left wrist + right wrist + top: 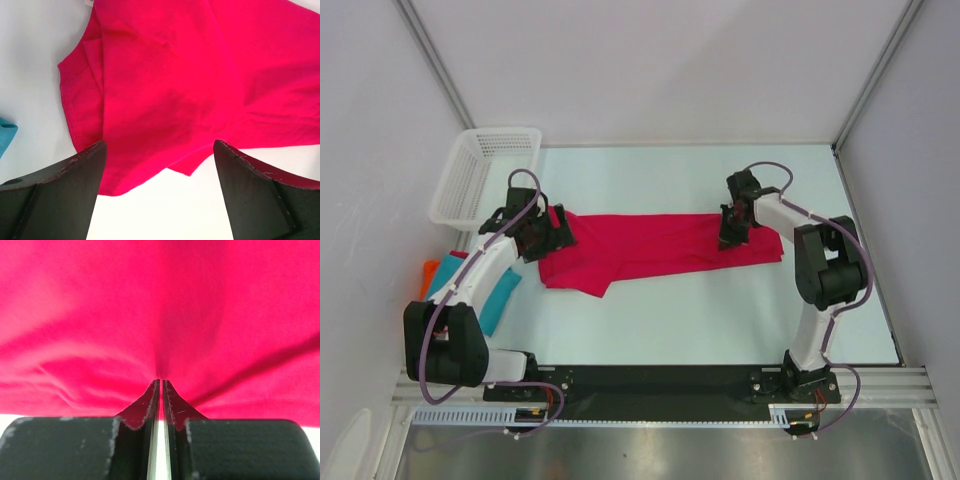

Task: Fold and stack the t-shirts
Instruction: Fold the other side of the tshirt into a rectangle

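Observation:
The crimson-pink t-shirt (650, 245) lies stretched in a long band across the middle of the table. My right gripper (732, 237) is shut on the crimson-pink t-shirt (160, 315) near its right end; the cloth puckers into the closed fingertips. My left gripper (552, 235) is open above the shirt's left end, and the cloth (165, 85) with its hemmed edge lies beyond the spread jaws, not held. The teal t-shirt (490, 298) and the orange t-shirt (427, 277) lie folded at the table's left edge, partly hidden under the left arm.
A white plastic mesh basket (485, 175) stands at the back left corner. Grey walls close in the table on the left, back and right. A corner of teal cloth (6, 135) shows at the left edge of the left wrist view.

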